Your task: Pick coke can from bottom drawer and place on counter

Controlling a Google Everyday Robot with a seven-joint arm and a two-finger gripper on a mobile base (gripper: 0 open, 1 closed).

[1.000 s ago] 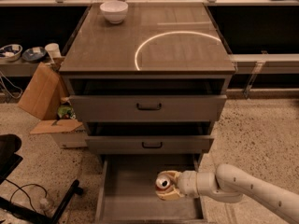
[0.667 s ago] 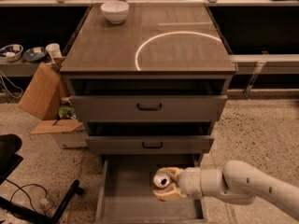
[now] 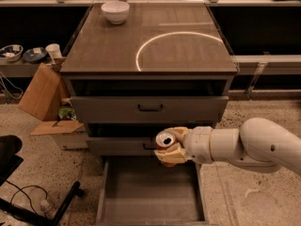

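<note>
Pincer (image 3: 172,148) clamped on coke can (image 3: 164,139), held above the open bottom drawer (image 3: 150,194), in front of lower drawer front (image 3: 117,146); table (image 3: 188,55) carries white bowl (image 3: 115,11).

White bowl (image 3: 115,12) rear left; cardboard box (image 3: 42,92) on floor, left.

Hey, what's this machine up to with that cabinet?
A white robot arm holds a small red aluminium drink can with a silver top in its gripper, fingers shut around it. The can hangs above the open, wide grey bottom drawer, level with the drawer front above. It is not yet on the flat grey-brown counter with the white arc, where a white bowl sits at the far left corner.
</note>
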